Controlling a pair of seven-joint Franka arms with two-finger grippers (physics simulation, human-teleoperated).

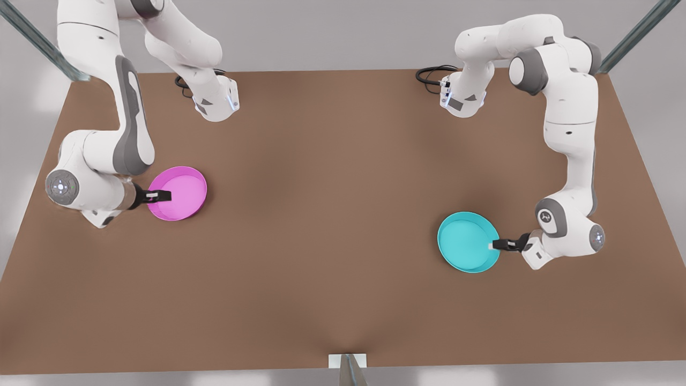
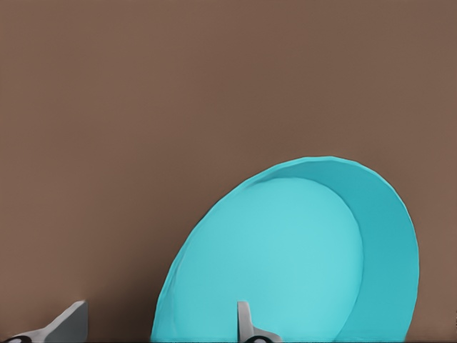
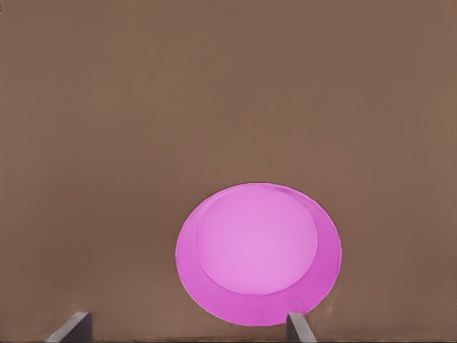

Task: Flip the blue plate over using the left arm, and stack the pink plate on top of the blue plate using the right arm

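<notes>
turquoise blue plate (image 1: 467, 241) is flat on the table, its near rim between the open jaws of the left gripper (image 1: 494, 246), apparently for flipping. pink plate (image 1: 178, 193) is likewise unheld, with the right gripper open at its rim.

Two white arms: left arm (image 1: 568, 134), right arm (image 1: 102, 139), grey joint bands, round glowing end caps, black cables near the bases, small black grippers with pale fingertips.

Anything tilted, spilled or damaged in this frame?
The round turquoise plastic plate looks level, with the left gripper at its rim. The round pink plastic plate looks level; the right gripper is at its rim.
</notes>
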